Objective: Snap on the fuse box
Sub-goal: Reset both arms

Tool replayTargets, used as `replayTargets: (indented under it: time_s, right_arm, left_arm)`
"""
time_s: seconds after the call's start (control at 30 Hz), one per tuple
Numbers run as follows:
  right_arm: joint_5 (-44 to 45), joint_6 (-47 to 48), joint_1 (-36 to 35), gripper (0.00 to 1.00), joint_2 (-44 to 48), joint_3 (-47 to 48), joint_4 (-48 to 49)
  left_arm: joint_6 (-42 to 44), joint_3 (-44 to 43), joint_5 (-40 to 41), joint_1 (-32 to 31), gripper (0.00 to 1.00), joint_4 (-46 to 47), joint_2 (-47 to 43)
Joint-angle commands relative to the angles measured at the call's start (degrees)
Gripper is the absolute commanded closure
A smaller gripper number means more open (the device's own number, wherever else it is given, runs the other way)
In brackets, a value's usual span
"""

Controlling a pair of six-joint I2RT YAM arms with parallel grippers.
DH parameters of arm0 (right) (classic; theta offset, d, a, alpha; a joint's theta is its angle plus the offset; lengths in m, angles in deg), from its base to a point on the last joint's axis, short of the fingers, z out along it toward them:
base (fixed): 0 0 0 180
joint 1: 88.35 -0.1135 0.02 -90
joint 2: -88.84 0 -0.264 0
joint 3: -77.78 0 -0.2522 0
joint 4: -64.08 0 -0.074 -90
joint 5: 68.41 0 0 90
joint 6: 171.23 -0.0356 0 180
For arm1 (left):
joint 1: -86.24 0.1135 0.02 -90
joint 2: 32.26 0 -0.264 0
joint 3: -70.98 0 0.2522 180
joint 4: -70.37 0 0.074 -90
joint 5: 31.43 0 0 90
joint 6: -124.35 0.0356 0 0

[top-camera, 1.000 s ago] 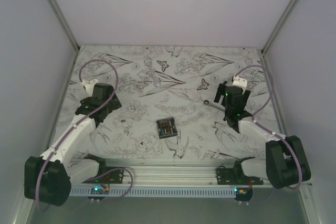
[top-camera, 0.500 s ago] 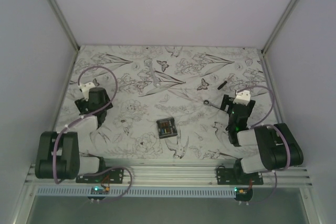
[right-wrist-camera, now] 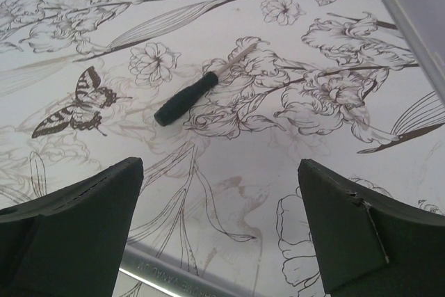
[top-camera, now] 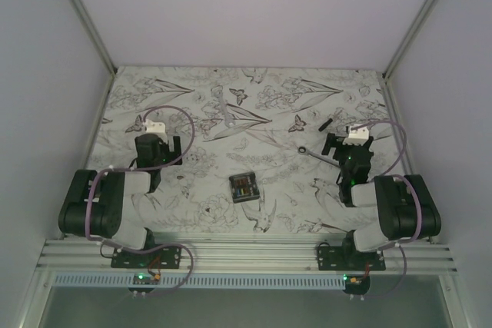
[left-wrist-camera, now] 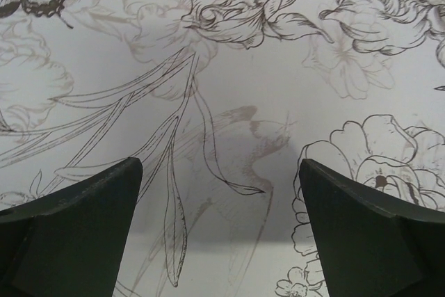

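Sitting outside both wrist views: fuse box (top-camera: 243, 187).

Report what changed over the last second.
The left arm came down toward the table; the right arm barely moved. The left gripper and right gripper are open and empty; nothing was taken hold of or let go. The fuse box and the wrench stayed where they were.

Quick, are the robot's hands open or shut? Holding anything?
Left gripper: open, holding nothing.
Right gripper: open, holding nothing.
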State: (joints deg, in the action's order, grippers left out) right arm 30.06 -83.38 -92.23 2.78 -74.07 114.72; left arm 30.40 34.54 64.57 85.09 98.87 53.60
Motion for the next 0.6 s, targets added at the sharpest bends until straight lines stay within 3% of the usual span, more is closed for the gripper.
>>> replayTargets:
  time_s: [0.0, 0.57]
  right_arm:
    - [-2.6, -0.2, 0.5, 0.01, 0.2, 0.5, 0.0]
    - [-2.7, -0.2, 0.5, 0.0, 0.2, 0.5, -0.2]
  left_arm:
    - [2.3, 0.8, -3.6, 0.1, 0.0, 4.6, 0.5]
    - [2.2, 0.7, -4.2, 0.4, 0.0, 4.6, 0.5]
